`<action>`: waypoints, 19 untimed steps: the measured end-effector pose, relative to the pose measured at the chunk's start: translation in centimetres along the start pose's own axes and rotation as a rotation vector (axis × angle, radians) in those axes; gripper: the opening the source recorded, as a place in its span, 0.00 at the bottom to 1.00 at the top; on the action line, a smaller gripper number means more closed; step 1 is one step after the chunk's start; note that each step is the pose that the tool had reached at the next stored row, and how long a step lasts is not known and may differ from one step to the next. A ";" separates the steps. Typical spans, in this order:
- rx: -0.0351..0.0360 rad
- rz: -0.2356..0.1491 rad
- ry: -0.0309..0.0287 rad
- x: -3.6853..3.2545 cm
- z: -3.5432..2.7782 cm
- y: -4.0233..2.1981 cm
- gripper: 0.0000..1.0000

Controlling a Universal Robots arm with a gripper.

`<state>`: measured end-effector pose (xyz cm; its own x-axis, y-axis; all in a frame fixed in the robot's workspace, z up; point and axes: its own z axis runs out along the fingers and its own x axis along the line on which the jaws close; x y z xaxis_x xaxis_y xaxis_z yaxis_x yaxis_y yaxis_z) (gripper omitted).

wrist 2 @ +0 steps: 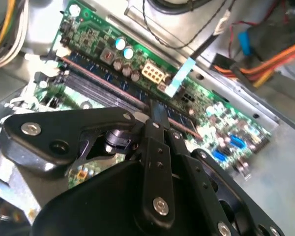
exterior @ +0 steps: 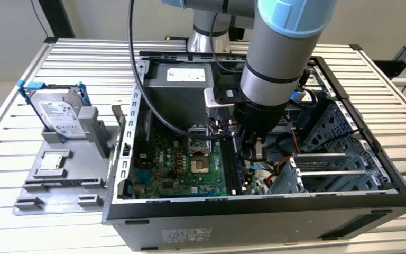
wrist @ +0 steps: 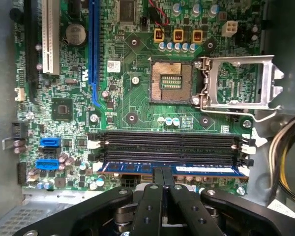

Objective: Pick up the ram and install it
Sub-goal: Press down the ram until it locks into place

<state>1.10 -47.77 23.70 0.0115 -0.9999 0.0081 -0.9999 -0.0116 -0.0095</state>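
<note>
The ram (wrist: 206, 169) is a long blue-green stick with a pale label, standing in the memory slot nearest the motherboard's edge. In the second wrist view it shows edge-on as a thin line (wrist 2: 96, 78). My gripper (wrist: 164, 179) is shut, its two black fingertips pressed together at the middle of the ram's top edge. They lie along the stick's length, not clamped around it. I cannot tell whether they touch it or hover just over it. In the exterior view the gripper (exterior: 258, 152) reaches down inside the open computer case (exterior: 259, 209).
Black empty memory slots (wrist: 169, 142) run beside the ram, with white latches (wrist: 248, 142) at their ends. The processor socket (wrist: 172, 81) and its open metal frame (wrist: 238, 81) lie beyond. Orange cables (wrist 2: 270, 64) and a drive cage (exterior: 330, 169) crowd one side. A hard drive (exterior: 62, 114) stands outside the case on a grey fixture.
</note>
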 end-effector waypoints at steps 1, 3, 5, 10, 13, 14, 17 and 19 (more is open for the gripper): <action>-0.0001 0.000 0.0003 0.01 -0.25 0.00 0.00; -0.0013 0.000 0.0002 0.01 -0.71 -0.01 0.00; -0.0036 0.000 0.0004 0.01 -1.27 -0.01 0.00; -0.0049 0.000 0.0026 0.02 -2.41 -0.02 0.00; -0.0052 0.000 0.0031 0.03 -3.18 -0.03 0.00; -0.0061 0.000 0.0035 0.03 -3.37 -0.03 0.00; -0.0074 0.000 0.0032 0.03 -3.37 -0.03 0.00; -0.0078 0.000 0.0033 0.03 -3.38 -0.03 0.00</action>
<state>1.10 -47.77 27.07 0.0116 -0.9999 0.0114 -0.9999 -0.0116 -0.0017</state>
